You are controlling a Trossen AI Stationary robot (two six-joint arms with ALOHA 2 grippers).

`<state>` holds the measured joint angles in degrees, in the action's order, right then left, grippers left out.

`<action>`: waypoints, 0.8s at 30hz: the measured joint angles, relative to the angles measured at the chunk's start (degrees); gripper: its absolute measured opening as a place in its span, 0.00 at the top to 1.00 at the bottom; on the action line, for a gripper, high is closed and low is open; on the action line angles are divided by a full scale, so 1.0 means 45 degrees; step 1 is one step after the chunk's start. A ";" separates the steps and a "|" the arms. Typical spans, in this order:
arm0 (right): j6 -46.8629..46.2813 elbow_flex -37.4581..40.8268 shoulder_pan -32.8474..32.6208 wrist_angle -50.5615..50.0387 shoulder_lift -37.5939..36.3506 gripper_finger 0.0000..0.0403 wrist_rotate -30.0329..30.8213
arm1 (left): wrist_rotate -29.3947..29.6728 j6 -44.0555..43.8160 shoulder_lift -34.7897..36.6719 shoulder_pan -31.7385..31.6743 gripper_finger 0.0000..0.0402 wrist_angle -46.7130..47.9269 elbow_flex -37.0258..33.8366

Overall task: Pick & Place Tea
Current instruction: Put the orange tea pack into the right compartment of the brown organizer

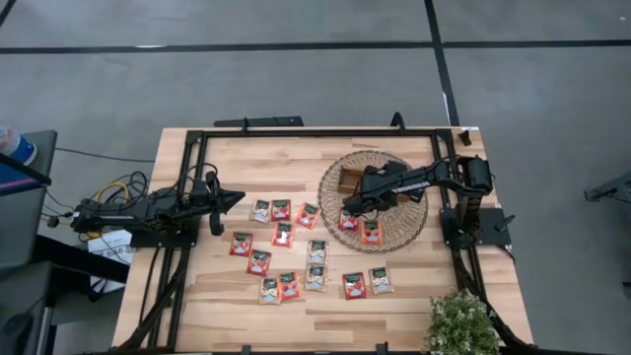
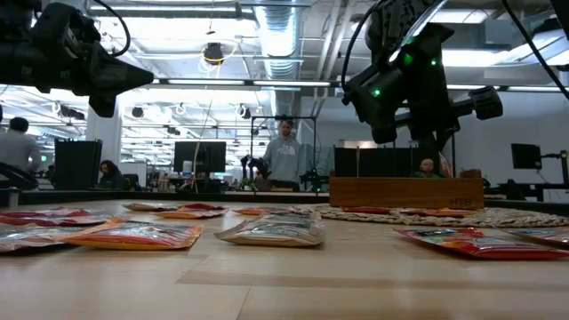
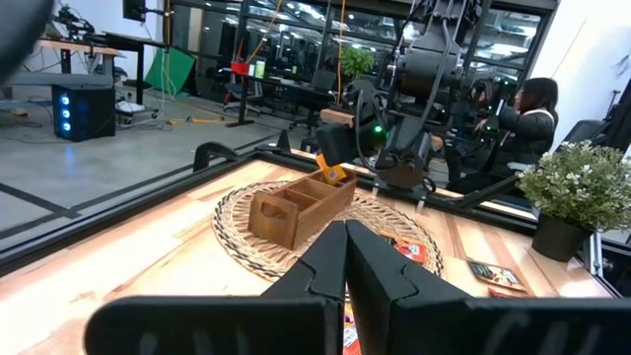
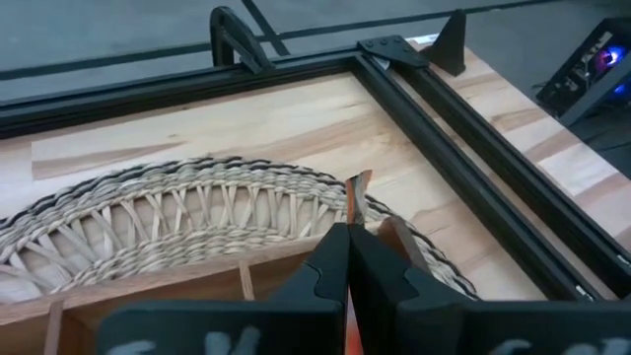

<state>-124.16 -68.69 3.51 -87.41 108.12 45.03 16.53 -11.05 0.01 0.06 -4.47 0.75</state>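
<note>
Right gripper (image 4: 347,258) pinching a mostly hidden sachet (image 4: 357,194) above tray (image 3: 296,209); left gripper (image 3: 345,258) pressed together, left side.

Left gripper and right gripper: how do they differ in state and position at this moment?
The left gripper is empty, its fingers shut together. The right gripper is shut on a tea sachet, held edge-on. The left gripper hangs over bare table, away from the wicker mat. The right gripper is above the wooden tray on that mat. Both are raised off the surface.
</note>
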 joint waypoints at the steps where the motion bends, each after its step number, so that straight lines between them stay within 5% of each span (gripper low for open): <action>1: 0.0016 0.0000 0.0004 0.0079 0.0000 1.00 0.0005 | 0.0005 0.0000 0.0000 0.0003 1.00 0.0010 0.0022; 24: 0.1550 0.0612 0.0335 0.2298 0.0000 1.00 0.0027 | -0.0053 -0.0015 0.0000 0.0001 1.00 0.0107 0.0119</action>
<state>-117.19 -65.93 5.02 -77.07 108.12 45.16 16.29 -11.11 0.01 0.07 -3.99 1.29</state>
